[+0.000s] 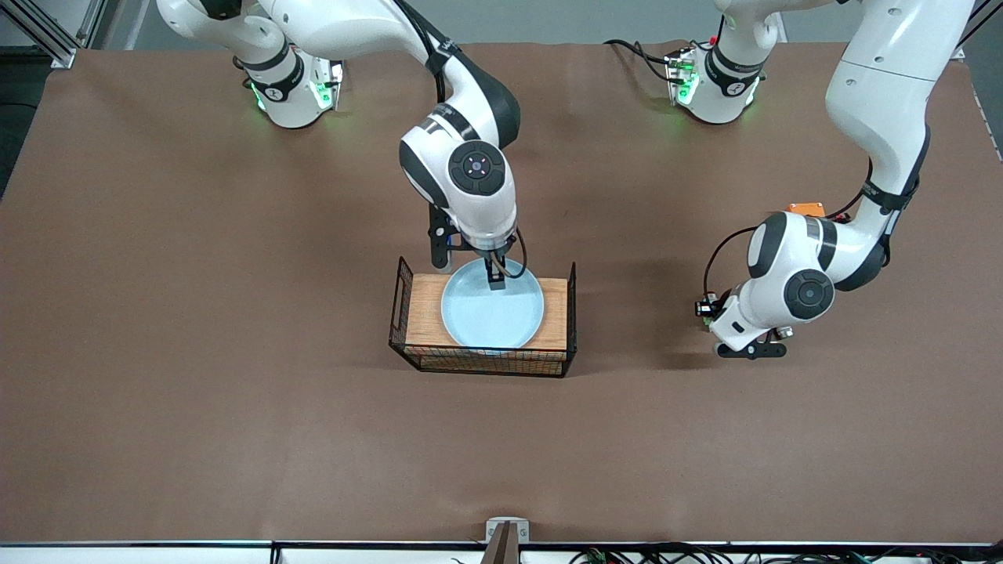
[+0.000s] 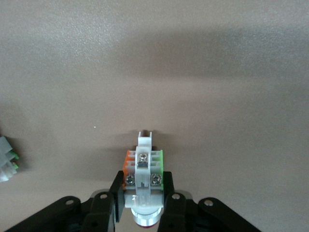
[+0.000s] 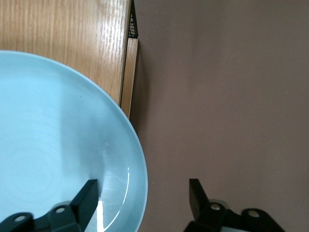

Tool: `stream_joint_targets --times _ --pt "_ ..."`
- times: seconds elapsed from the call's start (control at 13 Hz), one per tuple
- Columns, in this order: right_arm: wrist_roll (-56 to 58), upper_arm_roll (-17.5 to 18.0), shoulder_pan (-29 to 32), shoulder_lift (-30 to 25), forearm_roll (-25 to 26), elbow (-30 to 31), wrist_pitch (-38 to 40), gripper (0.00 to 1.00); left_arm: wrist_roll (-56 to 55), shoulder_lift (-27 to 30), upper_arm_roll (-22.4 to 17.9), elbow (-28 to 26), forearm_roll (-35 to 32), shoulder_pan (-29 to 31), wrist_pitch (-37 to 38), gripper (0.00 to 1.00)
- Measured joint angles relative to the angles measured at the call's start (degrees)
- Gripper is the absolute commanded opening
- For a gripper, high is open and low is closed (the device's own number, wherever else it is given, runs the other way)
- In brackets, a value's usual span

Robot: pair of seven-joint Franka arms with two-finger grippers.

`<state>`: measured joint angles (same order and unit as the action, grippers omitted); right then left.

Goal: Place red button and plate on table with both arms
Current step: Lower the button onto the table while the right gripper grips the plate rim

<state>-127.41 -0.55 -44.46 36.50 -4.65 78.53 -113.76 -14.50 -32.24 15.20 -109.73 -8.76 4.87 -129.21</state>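
A wide brown table (image 1: 196,352) is seen from above, with two white robot arms reaching over it from bases along its upper edge.

Near the middle of the table stands a black wire basket (image 1: 483,360) with a wooden top. A round pale-blue plate (image 1: 492,313) lies flat on that wooden top. The right tool (image 1: 495,276) is down at the rim of the plate, on the side nearest the arm bases. In the right wrist view its two dark fingers (image 3: 86,197) stand wide apart, one over the inside of the plate (image 3: 58,135) and the other outside the rim over the table, so they straddle the rim without gripping it. The basket's wooden top (image 3: 72,43) shows past the plate.

The left tool (image 1: 715,313) is low over bare table toward the left arm's end, well apart from the basket. In the left wrist view the left tool (image 2: 141,198) is closed tight on the button (image 2: 143,179), a small whitish block with silver screws, an orange patch on one side, a green patch on the other, and a red-and-silver round end tucked between the fingers. At the edge of that view, another small whitish part (image 2: 7,162) with a green patch lies on the table.

An orange box (image 1: 805,209) peeks out on the table past the left arm's wrist.
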Motion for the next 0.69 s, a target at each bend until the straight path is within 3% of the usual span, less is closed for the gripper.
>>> stream_joint_targets --times 0.08,0.15,0.31,0.39,0.69 --pt "0.21 -0.02 0.00 0.00 0.00 -0.01 0.00 0.71 0.00 -0.07 0.00 0.05 -0.02 0.00 0.00 0.32" --pt "0.72 -0.04 0.00 0.00 0.00 -0.07 0.00 0.64 0.00 -0.08 0.00 0.06 -0.02 0.00 0.00 0.46" --pt "1.49 -0.06 -0.01 0.00 0.00 -0.20 -0.02 0.51 0.02 -0.11 0.00 0.08 -0.03 0.00 0.00 0.88" --pt "1.61 -0.11 -0.01 0.00 0.00 -0.41 -0.02 0.47 0.02 -0.14 0.00 0.11 -0.03 0.00 -0.02 0.99" --pt "2.88 -0.13 -0.02 0.00 0.00 -0.64 -0.01 0.20 0.02 -0.02 0.00 0.80 -0.04 0.00 -0.06 0.99"
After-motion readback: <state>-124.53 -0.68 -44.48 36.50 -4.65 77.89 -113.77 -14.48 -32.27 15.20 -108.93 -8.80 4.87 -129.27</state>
